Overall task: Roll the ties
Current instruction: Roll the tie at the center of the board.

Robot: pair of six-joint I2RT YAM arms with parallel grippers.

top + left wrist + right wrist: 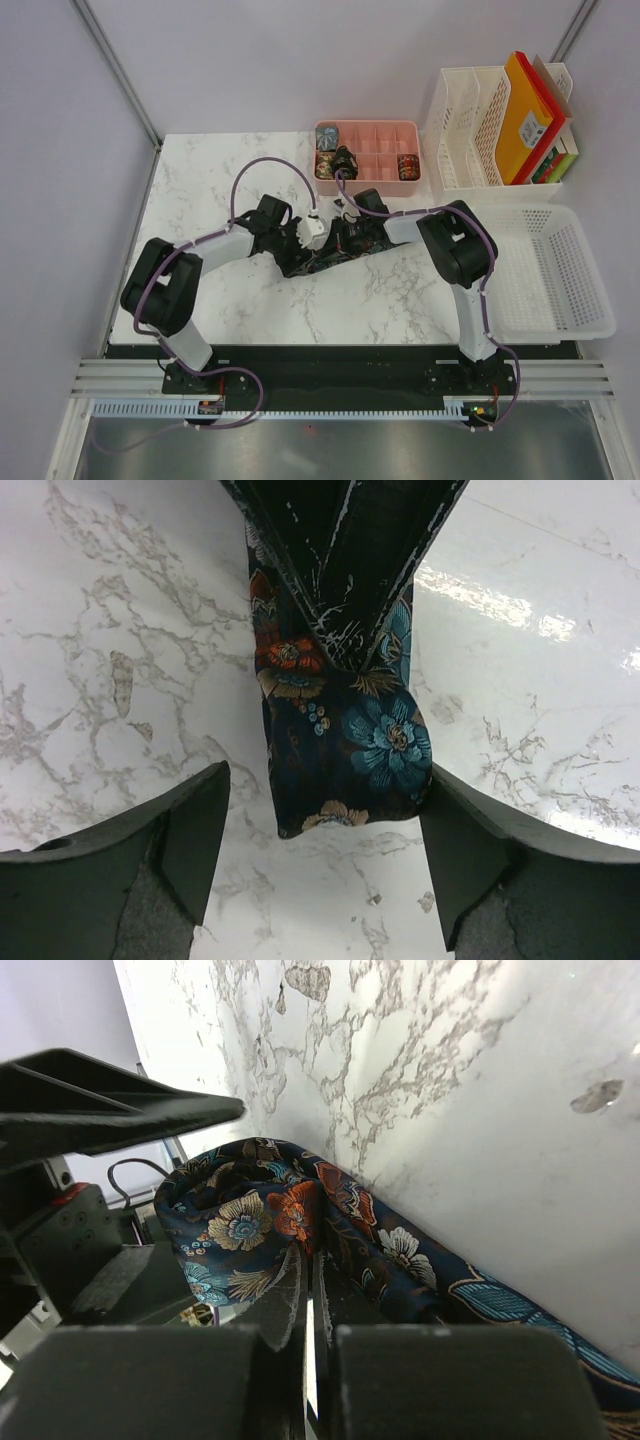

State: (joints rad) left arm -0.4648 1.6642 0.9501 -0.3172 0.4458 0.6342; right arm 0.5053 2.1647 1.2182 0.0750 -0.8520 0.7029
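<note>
A dark blue tie [330, 258] with orange, blue and tan flowers lies on the marble table [220, 190] between the two arms. Its near end [385, 740] is folded over in a raised loop between the fingers of my left gripper [325, 780], which stands open; the right finger [470, 840] is at the fabric's edge. My right gripper [308, 1260] is shut, its tips against a folded loop of the tie [240, 1225] that curls over them. In the left wrist view the right gripper's black fingers [340, 580] lie along the tie from above.
A pink compartment tray [385, 135] at the back holds rolled ties [346, 160] [408, 166]. A white file rack [470, 125] with orange folders [525, 115] stands at the back right. A white perforated basket [560, 270] sits on the right.
</note>
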